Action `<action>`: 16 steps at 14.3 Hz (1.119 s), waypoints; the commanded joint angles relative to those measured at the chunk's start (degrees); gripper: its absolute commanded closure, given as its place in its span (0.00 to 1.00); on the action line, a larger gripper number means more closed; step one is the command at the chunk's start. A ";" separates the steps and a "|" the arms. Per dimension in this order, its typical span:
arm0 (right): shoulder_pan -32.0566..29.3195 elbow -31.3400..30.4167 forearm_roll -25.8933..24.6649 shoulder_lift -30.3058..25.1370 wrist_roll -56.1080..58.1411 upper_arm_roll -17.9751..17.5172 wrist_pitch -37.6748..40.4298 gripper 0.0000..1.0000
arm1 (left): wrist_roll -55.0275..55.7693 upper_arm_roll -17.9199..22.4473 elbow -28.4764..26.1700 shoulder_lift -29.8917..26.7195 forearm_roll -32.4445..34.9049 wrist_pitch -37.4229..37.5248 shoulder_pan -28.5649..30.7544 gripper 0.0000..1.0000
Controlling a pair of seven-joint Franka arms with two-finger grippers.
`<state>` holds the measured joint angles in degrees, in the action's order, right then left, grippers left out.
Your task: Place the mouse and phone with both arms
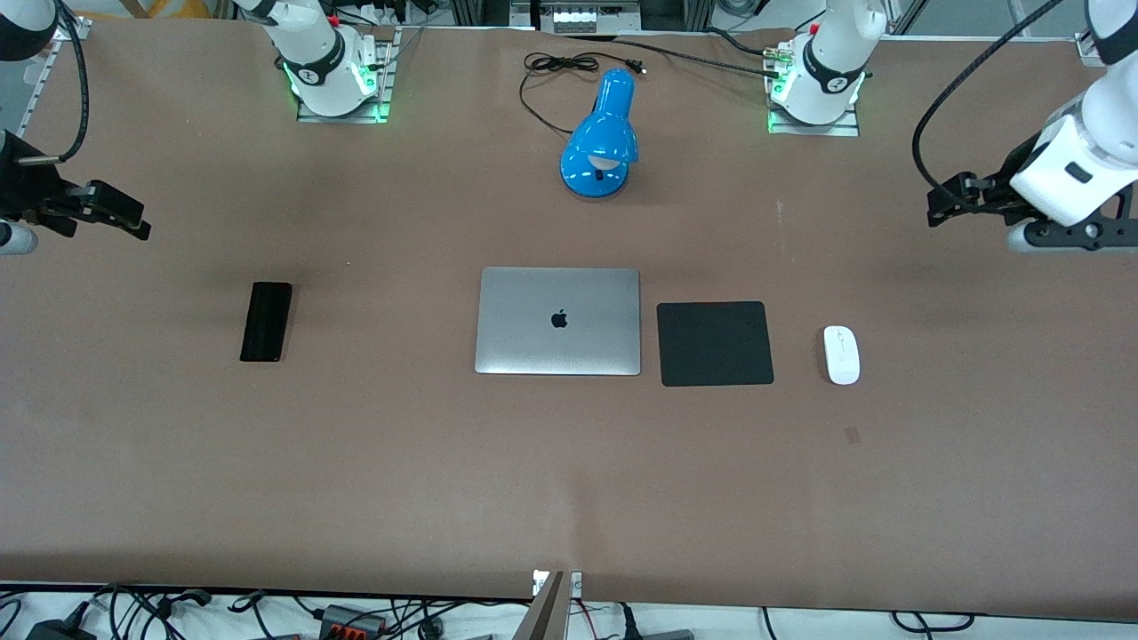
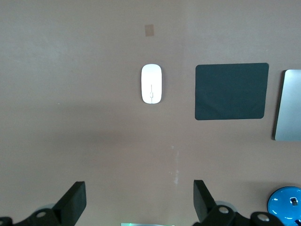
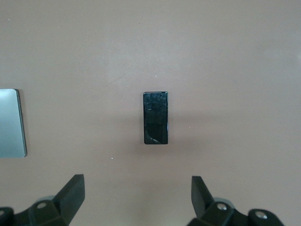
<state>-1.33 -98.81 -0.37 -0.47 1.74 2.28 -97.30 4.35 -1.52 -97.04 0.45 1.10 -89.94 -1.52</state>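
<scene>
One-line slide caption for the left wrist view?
Open left gripper hovering over bare table, the mouse lying beside the black pad.

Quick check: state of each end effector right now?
Left end effector: open, holding nothing, above the table near the mouse.
Right end effector: open, holding nothing, above the table near the phone.

Closed laptop (image 1: 557, 321), black pad (image 1: 715, 343), blue lamp (image 1: 601, 138).

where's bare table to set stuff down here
Bare patches: between the phone and laptop, and the whole strip nearer the front camera. It is tighter from the laptop to the black pad and mouse, with narrow gaps.
</scene>
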 commanded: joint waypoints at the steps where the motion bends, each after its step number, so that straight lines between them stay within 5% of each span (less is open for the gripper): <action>1: 0.18 -1.12 -0.59 2.31 -0.68 0.01 -2.36 0.00 | -1.27 -0.33 3.60 6.12 -0.31 -0.14 0.47 0.00; 10: 0.10 -8.93 -4.99 17.16 -1.47 0.01 -20.28 0.00 | -8.66 -0.51 2.47 22.56 -0.31 -14.72 0.90 0.00; 16: -1.13 -17.38 -4.11 25.77 -2.44 0.01 -38.56 0.00 | -7.43 -0.51 -9.38 25.30 -0.40 -33.42 1.08 0.00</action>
<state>-1.70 -114.59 -4.39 23.20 0.28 2.50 -131.79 -2.43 -1.64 -101.57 27.20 1.11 -117.84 -1.08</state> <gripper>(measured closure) 0.000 0.000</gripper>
